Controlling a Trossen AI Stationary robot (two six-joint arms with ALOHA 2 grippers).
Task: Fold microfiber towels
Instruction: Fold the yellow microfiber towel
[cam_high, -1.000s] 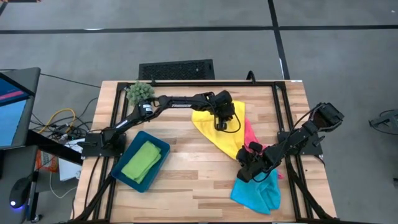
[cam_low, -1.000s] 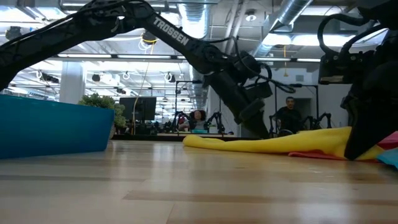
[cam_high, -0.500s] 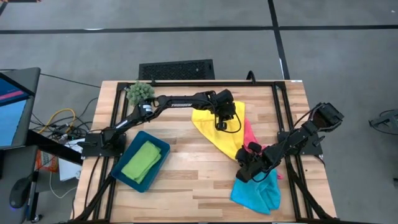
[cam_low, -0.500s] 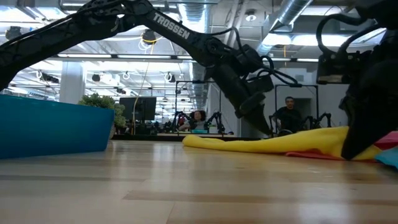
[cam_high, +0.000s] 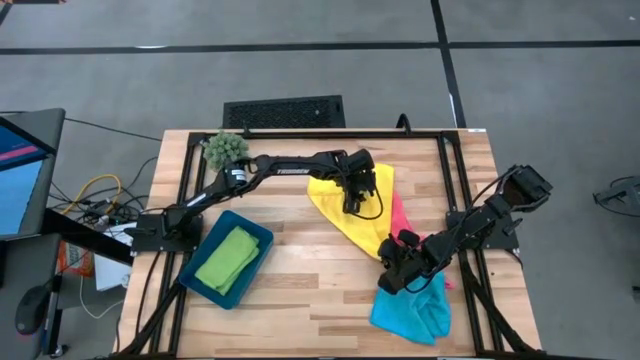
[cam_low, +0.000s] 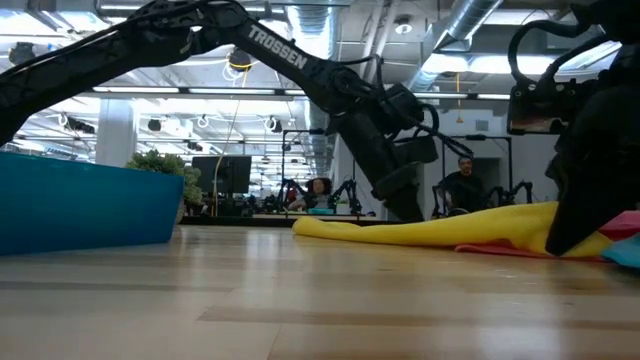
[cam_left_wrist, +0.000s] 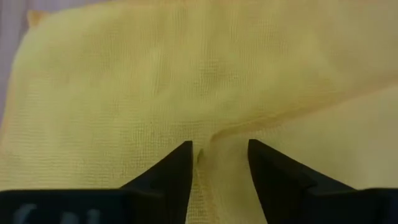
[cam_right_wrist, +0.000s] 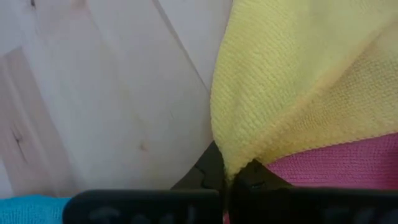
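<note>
Yellow towel (cam_high: 350, 215) lying spread at table (cam_high: 300, 270) centre, overlapping pink towel (cam_high: 405, 222). Left gripper (cam_left_wrist: 217, 163) pressing down on it, fingers parted narrowly, fold ridge between, nothing held. Right gripper (cam_right_wrist: 229, 177) pinching yellow corner, clamped, beside blue towel (cam_high: 412, 310). Green towel (cam_high: 228, 258) sitting in tray (cam_high: 258, 235). Wooden slats; people sitting in room behind. "TROSSEN" reading on left arm (cam_low: 273, 48).

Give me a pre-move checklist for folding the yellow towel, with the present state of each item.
1. Right gripper pinching the yellow towel corner: ok, shut on it.
2. Left gripper gripping the towel: not ok, fingers apart over a crease.
3. Yellow towel flat: not ok, rumpled.
4. Pink towel clear of the fold: not ok, lies underneath.
5. Green towel stowed in the tray: ok.
6. Blue towel out of the way: ok, lies beside the yellow one.
</note>
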